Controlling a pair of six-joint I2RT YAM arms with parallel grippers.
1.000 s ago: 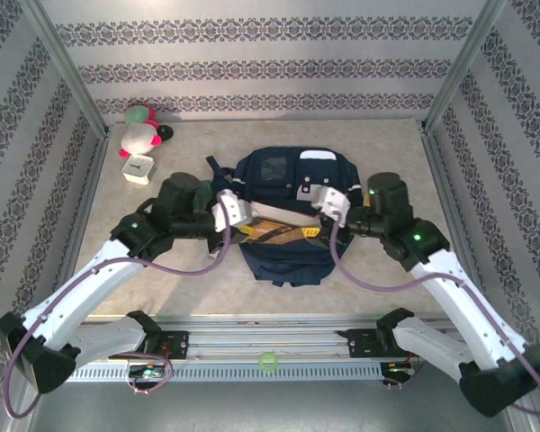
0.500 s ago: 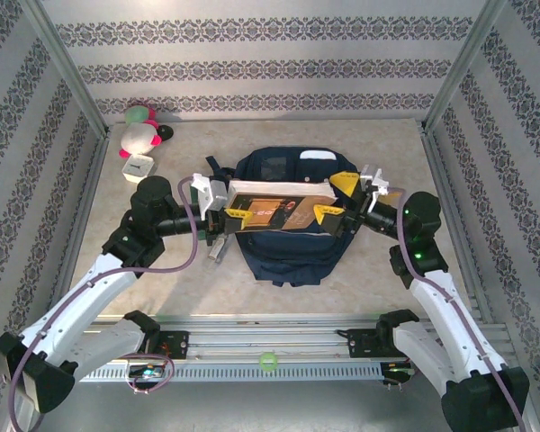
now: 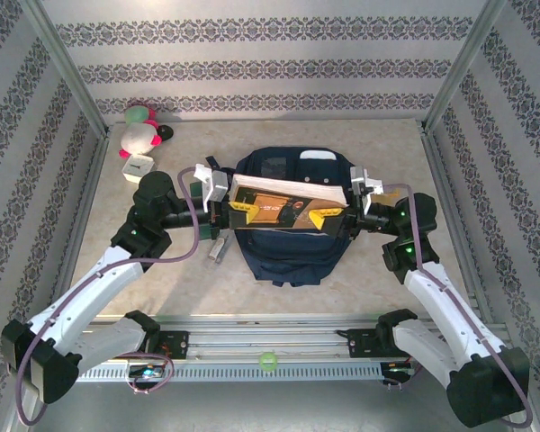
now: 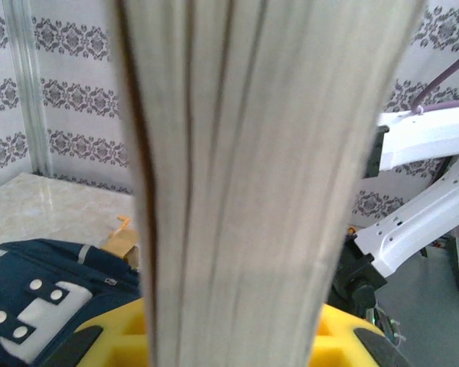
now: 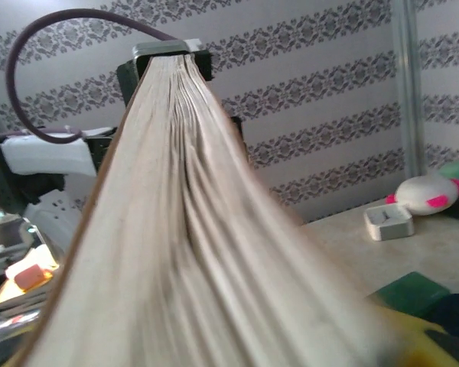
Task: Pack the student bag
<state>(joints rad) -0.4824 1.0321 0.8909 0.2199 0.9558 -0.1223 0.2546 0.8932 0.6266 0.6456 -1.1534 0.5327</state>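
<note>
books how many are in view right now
1: a thick book, held above the student bag by the left gripper, its other end between the fingers of the right gripper. More may hide inside the bag.

Book (image 3: 288,200) already held above student bag (image 3: 283,256) a second ago. Now lifted higher above bag, bridging both arms, cover up, pale page edge toward far wall.

Left jaws, earlier somewhat lower above bag, now raised with book's left end clamped; left elbow pulled back toward left wall.

Right jaws stood spread wide beside book half a second ago, now narrowed onto its right end. Right arm swung outward, forearm steeper. Book's right end slightly nearer than before.
</note>
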